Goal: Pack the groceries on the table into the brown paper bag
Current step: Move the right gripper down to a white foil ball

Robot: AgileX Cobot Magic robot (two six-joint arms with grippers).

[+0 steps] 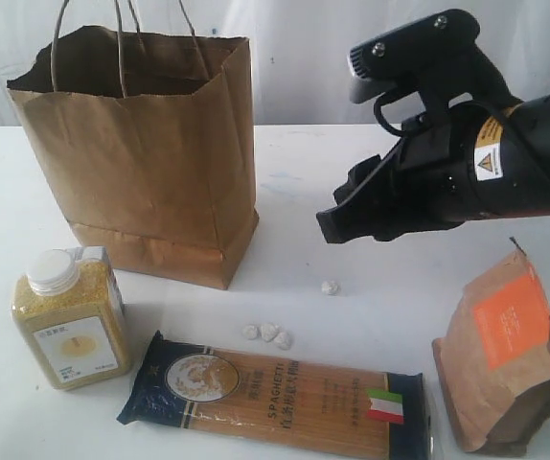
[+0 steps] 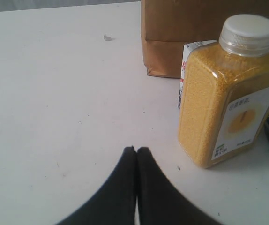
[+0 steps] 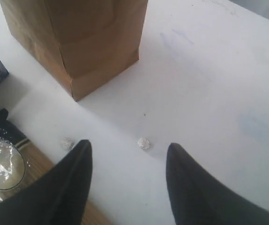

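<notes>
The tall brown paper bag point(image 1: 150, 153) stands open at the back left of the white table point(image 1: 371, 287). In front of it stand the yellow-grain bottle point(image 1: 69, 321) and, just behind that, a small carton point(image 1: 98, 257). The blue-ended spaghetti packet point(image 1: 275, 388) lies flat at the front. An orange-labelled brown pouch point(image 1: 505, 355) stands at the right. My right gripper point(image 3: 129, 146) hangs open and empty above the table, right of the bag point(image 3: 78, 37). My left gripper point(image 2: 136, 150) is shut on nothing, well above bare table beside the bottle point(image 2: 228, 93).
Small white crumpled lumps lie on the table: a cluster point(image 1: 267, 333) by the spaghetti packet and one lump point(image 1: 330, 287) below the right gripper, also seen between its fingers as a lump point(image 3: 144, 143). The bag's cord handles point(image 1: 122, 38) stick up.
</notes>
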